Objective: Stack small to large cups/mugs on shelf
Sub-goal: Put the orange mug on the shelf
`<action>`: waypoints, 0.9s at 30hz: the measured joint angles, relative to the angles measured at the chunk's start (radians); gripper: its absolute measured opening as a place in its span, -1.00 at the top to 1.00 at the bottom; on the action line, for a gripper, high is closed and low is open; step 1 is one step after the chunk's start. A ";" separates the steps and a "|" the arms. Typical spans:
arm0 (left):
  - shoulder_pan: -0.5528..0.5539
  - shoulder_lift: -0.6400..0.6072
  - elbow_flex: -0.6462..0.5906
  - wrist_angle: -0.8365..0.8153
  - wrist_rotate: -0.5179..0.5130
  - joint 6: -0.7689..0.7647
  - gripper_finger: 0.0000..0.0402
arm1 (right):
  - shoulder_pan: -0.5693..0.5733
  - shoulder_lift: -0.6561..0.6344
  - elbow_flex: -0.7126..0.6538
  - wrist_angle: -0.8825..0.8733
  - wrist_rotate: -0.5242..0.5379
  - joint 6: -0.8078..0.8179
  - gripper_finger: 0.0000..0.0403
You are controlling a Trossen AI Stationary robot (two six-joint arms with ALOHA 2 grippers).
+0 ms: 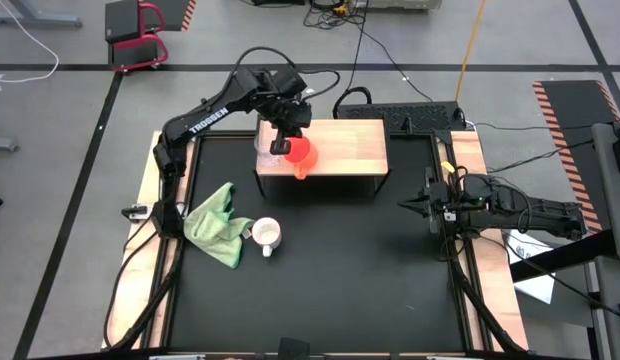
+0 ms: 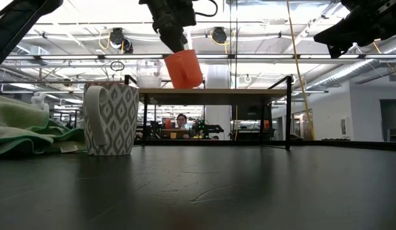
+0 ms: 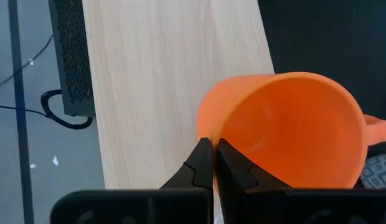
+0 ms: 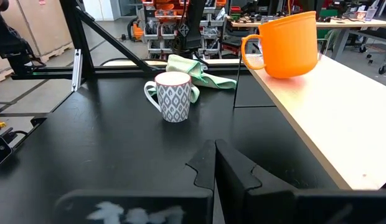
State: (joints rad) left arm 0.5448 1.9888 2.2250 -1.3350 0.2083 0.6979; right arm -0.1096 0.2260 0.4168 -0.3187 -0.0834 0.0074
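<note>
On black table front-left, white mug (image 1: 266,235) with grey pattern, upright, handle toward front, just beside crumpled green cloth (image 1: 218,223). At right table edge, right gripper (image 1: 410,206) idle, jaws together, holding nothing. Farther back, shelf (image 1: 350,148) with light wood top on black legs. Over shelf's left end, left gripper (image 1: 283,147), jaws clamped on rim of orange mug (image 1: 301,153), mug tilted and lifted just above shelf top. Clear glass cup (image 2: 149,76) on shelf left end, beside orange mug.
</note>
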 joint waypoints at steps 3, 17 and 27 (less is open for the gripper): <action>-0.004 0.013 0.000 0.003 0.001 -0.002 1.00 | 0.000 0.000 0.000 0.000 0.000 0.000 1.00; 0.015 0.066 0.018 0.026 -0.043 -0.019 1.00 | 0.000 0.000 0.000 -0.001 0.000 0.004 1.00; -0.011 0.071 0.058 0.017 -0.106 -0.008 1.00 | 0.000 0.000 0.000 0.000 0.000 0.001 1.00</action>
State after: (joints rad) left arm 0.5337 2.0602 2.2833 -1.3184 0.1021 0.6895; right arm -0.1097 0.2260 0.4168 -0.3191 -0.0834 0.0082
